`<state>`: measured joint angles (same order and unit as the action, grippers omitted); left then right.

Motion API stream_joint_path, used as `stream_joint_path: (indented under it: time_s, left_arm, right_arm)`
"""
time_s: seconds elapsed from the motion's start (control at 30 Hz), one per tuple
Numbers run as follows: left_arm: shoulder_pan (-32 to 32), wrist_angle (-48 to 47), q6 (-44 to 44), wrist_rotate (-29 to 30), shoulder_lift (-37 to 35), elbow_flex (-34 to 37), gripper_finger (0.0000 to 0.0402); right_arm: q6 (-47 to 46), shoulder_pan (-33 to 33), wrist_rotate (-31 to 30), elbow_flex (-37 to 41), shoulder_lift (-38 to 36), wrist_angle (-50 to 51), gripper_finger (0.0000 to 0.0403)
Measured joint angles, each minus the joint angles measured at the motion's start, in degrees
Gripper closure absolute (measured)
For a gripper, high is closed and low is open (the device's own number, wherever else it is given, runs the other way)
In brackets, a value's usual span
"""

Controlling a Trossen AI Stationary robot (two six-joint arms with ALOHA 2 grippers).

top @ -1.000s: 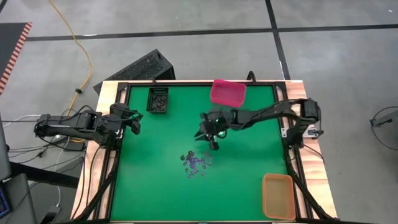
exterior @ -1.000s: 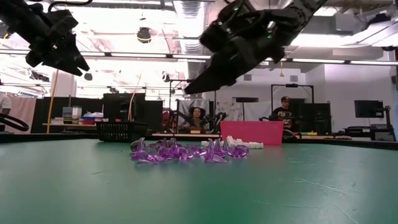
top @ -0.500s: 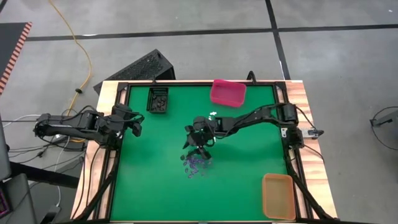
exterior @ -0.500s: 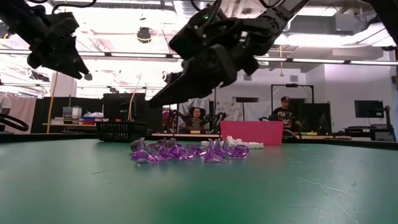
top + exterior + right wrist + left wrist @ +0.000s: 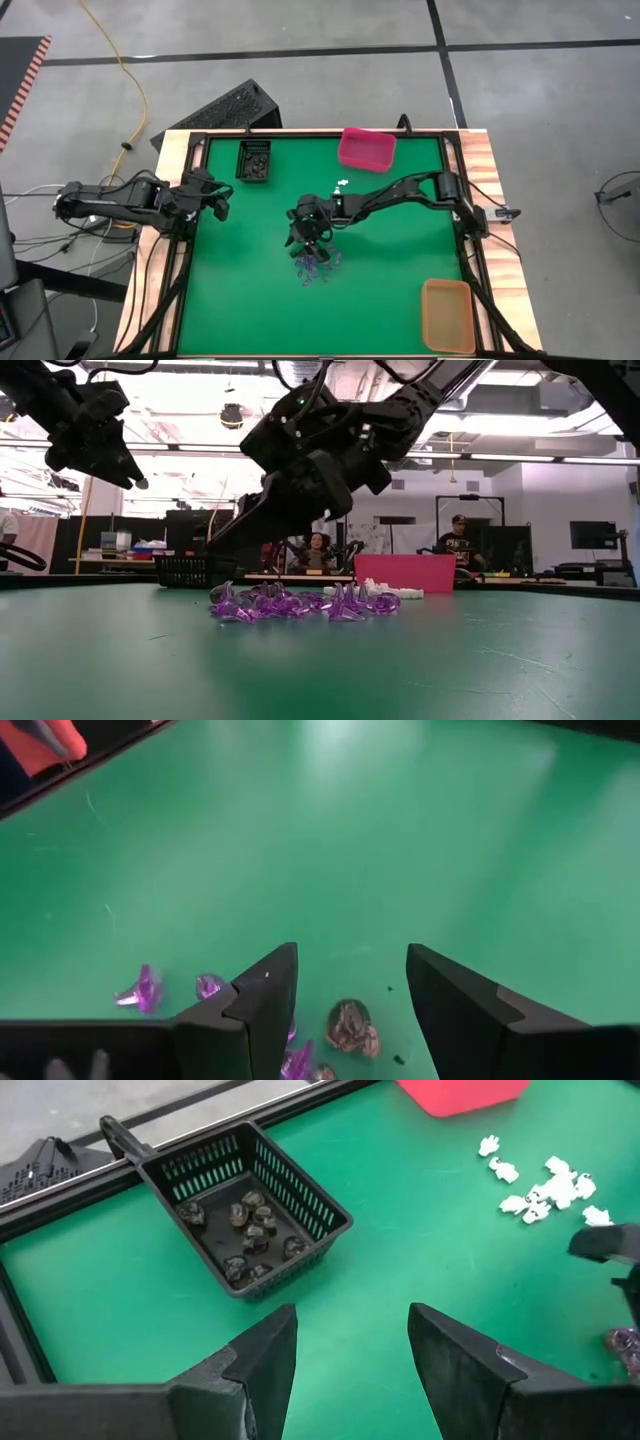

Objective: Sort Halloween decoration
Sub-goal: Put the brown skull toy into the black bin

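Green table (image 5: 240, 300), seen from above, with both arms reaching in from its sides. Right gripper (image 5: 310, 238) hangs just above the pile of purple trinkets (image 5: 316, 265) near the table's middle, its jaws spread wide and empty; in its wrist view a dark trinket (image 5: 350, 1028) lies on the mat between the two fingers (image 5: 262, 1000), with purple ones beside it. Left gripper (image 5: 216, 203) waits near the table's left edge, jaws likewise parted and holding nothing. Black basket (image 5: 300, 1190) at the far left already contains several dark trinkets; pink bin (image 5: 366, 149) stands at the far edge, orange bin (image 5: 447, 314) at the near right corner. A small scatter of white trinkets (image 5: 545, 1188) lies near the pink bin. The trinkets appear to be hard, light moulded plastic: easily scattered and likely to slip, so each is best pinched singly across its widest part, fingertips low against the mat.
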<state>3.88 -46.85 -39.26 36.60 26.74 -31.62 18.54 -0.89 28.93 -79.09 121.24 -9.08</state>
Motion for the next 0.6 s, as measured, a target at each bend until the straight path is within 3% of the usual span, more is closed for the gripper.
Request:
stream_joint_path:
  time_s: [0.6]
  left_arm:
    - [0.0, 0.01, 0.05, 0.16, 0.0, 0.0, 0.0219]
  right_arm:
    - [6.73, -0.18, -4.56, -0.17, 1.45, 2.66, 0.0184]
